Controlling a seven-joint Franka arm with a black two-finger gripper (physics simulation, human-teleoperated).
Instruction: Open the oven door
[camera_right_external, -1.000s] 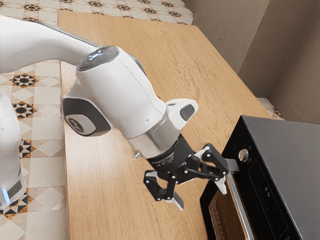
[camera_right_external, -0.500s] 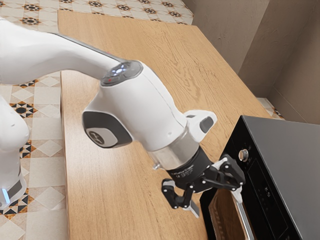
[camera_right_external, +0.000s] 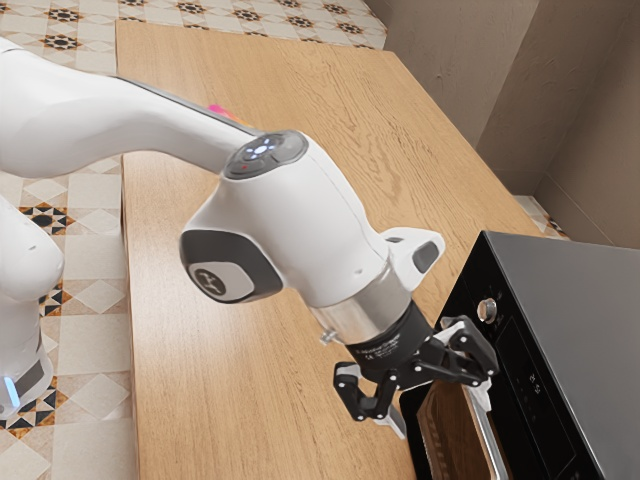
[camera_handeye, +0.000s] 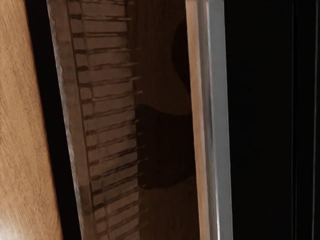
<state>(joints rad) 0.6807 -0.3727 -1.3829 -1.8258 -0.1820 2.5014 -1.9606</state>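
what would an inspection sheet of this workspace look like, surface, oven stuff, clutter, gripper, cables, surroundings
Surface: light brown wooden table, glossy sheen on part of it
Job's things: black oven with a grey top; its dark glass door looks shut; long silver bar handle across the door; round silver knob on the front
Clutter: small pink and orange item, partly hidden behind the white arm
Gripper: black two-finger gripper at the door, fingers apart; contact with the handle unclear
Cables: nothing seen
Surroundings: patterned tile floor, brownish wall
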